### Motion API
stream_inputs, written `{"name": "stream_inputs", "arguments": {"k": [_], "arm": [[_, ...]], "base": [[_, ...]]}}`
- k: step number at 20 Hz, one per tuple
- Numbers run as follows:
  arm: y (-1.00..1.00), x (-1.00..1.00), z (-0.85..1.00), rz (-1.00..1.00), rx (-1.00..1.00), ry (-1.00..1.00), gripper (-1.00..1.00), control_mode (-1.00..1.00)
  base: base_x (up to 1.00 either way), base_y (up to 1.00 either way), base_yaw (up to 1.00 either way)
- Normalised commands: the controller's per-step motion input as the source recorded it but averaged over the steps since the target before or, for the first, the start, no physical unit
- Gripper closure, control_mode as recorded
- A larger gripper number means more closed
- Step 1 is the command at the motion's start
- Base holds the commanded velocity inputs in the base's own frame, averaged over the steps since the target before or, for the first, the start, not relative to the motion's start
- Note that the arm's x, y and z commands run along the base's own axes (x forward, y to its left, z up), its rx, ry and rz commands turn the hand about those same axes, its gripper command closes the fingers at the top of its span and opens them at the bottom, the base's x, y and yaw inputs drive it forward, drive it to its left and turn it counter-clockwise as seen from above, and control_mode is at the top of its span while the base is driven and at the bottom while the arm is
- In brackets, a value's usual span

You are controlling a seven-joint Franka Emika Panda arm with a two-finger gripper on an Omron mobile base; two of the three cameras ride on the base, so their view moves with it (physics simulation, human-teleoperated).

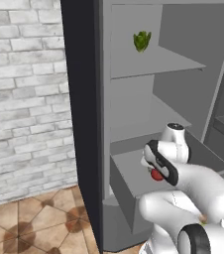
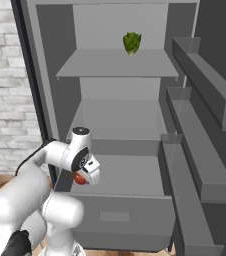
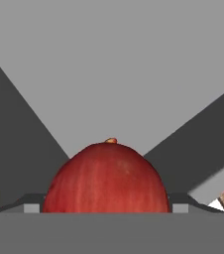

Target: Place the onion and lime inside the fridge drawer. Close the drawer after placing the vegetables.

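Note:
The onion (image 3: pixel 106 178), a glossy red ball, sits clamped between my gripper's (image 3: pixel 104 208) two dark fingers (image 3: pixel 31 206). My gripper (image 1: pixel 156 171) is shut on the onion (image 1: pixel 157 174) and holds it just above the floor of the open fridge drawer (image 1: pixel 126 171), a wide shallow grey box pulled out of the fridge. From the right base, the onion (image 2: pixel 79 178) hangs over the left front part of the drawer (image 2: pixel 135 175). The lime is out of view.
A leafy green item (image 1: pixel 142 41) (image 2: pixel 132 43) rests on the upper fridge shelf (image 2: pixel 117 65). The open fridge door with its grey shelves (image 2: pixel 205 90) stands at the right. A white brick wall (image 1: pixel 25 99) and brown tiled floor (image 1: pixel 34 218) lie to the left.

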Motion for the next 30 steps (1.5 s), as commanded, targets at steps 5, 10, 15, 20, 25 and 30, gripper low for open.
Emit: {"name": "stream_inputs", "arguments": {"k": [5,10,15,20,25,30], "arm": [[0.0,0.05,-0.86,0.08,0.0,0.03,1.0,-1.0],[0.0,0.0,-0.85,0.12,0.0,0.1,1.0,-1.0],[-0.18,-0.21,-0.57,0.11,0.0,0.02,1.0,-1.0],[-0.18,-0.49,-0.37,0.07,0.0,0.0,1.0,-1.0],[-0.07,-0.43,-0.27,0.07,0.0,0.01,1.0,-1.0],[0.0,-0.15,-0.1,0.07,0.0,0.02,1.0,-1.0]], "base": [[0.0,0.0,0.0],[0.0,0.0,0.0],[0.0,0.0,0.0],[0.0,0.0,0.0],[0.0,0.0,0.0],[0.0,0.0,0.0]]}}
